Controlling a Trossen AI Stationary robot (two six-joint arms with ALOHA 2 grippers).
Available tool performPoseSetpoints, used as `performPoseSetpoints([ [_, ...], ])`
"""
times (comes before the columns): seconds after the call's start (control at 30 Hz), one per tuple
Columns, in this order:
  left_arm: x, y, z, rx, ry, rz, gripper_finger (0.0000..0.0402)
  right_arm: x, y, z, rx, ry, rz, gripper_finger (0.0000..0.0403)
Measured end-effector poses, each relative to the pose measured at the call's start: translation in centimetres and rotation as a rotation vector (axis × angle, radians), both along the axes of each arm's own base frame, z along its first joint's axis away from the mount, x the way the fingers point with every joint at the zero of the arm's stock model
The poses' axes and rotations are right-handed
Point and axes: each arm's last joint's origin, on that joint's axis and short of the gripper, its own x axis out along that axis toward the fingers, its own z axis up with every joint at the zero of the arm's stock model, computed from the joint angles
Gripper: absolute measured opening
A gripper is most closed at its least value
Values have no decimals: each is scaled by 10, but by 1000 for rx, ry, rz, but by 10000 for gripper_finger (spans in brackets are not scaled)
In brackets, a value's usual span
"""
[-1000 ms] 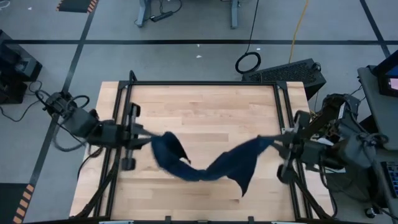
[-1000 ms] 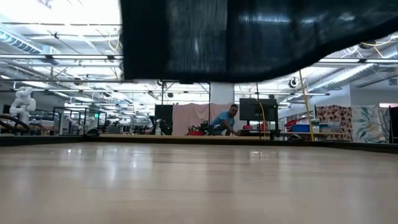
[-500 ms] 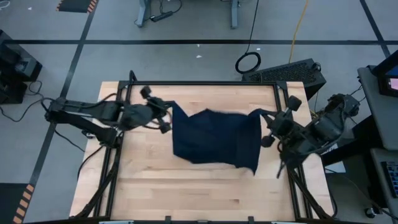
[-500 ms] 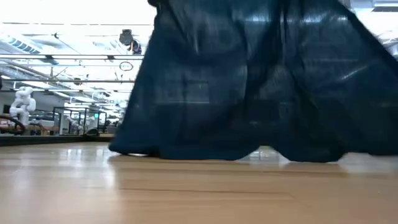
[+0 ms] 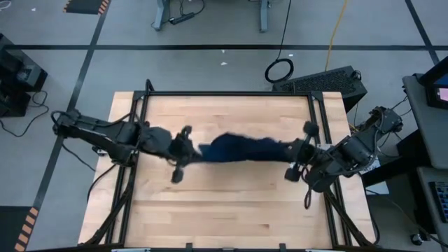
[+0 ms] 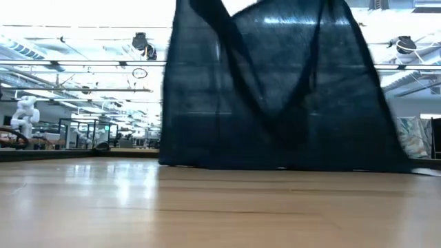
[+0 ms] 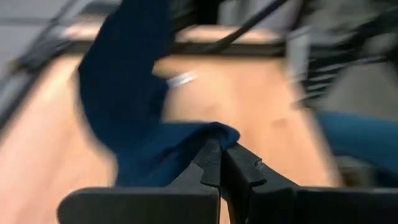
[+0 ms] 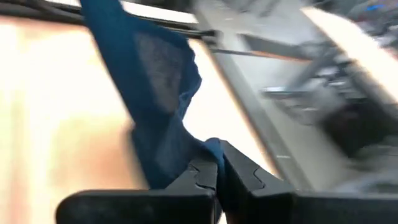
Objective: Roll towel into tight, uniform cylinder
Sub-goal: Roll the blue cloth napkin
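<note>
Overhead, the towel (image 5: 241, 148) hangs stretched between both arms' pinching fingers (image 7: 211, 163).

A light wooden table (image 5: 224, 210) with a butcher-block top and a black metal frame along its edges carries only the lower hem of the dark navy towel (image 6: 275, 89), which hangs down and seems to brush the boards near the middle.

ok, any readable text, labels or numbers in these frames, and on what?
None readable.
Dark navy blue soft cloth towel: plain, no print showing.
Small pale patch on the towel in the left wrist view: too blurred to read.
Wooden table: unmarked.
</note>
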Motion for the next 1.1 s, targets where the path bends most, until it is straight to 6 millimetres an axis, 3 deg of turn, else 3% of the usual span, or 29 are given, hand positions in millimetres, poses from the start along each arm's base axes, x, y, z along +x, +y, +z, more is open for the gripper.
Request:
performPoseSetpoints([
  [0.2,-7,-35,32,-43,-245,-250,4,18,20,20,169,-147,229,0],
  [0.33,-18,-48,64,-21,-397,-274,4,22,30,35,174,-277,306,0],
  [0.5,-34,-46,99,87,-455,-22,4,14,31,52,151,-340,262,0],
  [0.63,-42,-26,110,265,-374,291,4,8,17,57,53,-287,153,0],
  [0.8,-35,11,85,301,-143,475,4,11,-12,40,-14,-136,8,0],
  [0.97,-18,37,22,300,128,588,4,22,-34,-7,-77,62,-107,0],
  [1.1,-10,56,-29,317,235,674,4,28,-48,-47,-147,193,-169,0],
])
